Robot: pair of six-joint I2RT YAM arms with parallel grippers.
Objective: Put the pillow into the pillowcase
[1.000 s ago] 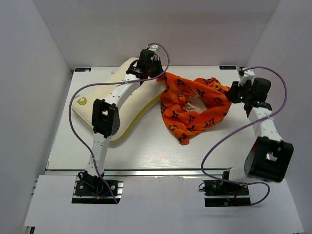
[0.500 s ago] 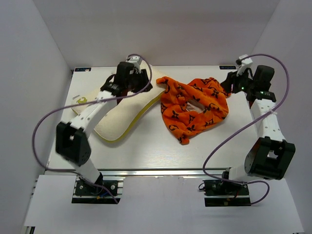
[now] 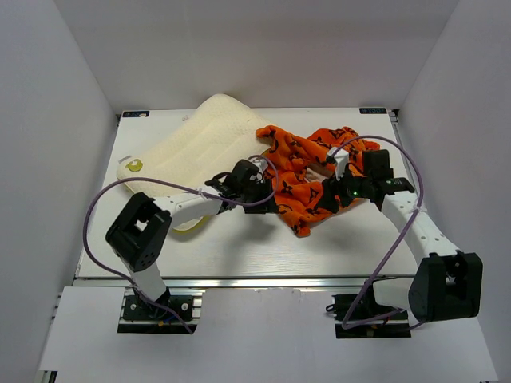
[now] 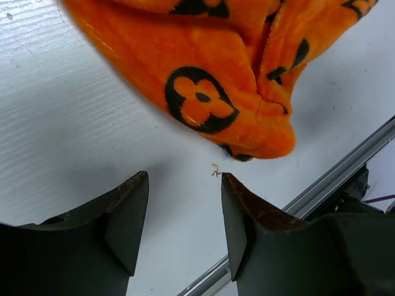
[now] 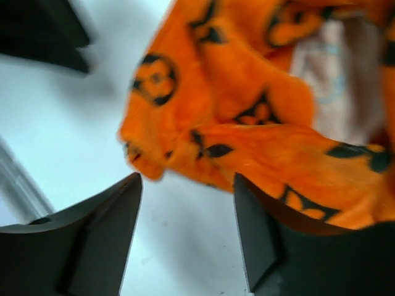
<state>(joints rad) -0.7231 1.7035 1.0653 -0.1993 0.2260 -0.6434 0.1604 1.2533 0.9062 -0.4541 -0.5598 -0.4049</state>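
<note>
Fingers of the left gripper (image 4: 185, 185) stand apart and empty, just beside the near corner of the pillowcase (image 4: 210, 80). The right gripper (image 5: 188, 185) is spread too, holding nothing, near the same crumpled orange cloth with black flower marks. The pillow (image 3: 192, 144) lies outside the case, to its left on the table (image 3: 239, 247). Its small yellow logo (image 3: 134, 166) is too small to read.

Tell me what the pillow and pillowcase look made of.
The pillowcase looks like soft plush or fleece fabric, matte: fuzzy nap, rounded folds. The pillow looks like moulded foam, matte cream: thick, contoured, faintly textured surface, though distance leaves it open.
</note>
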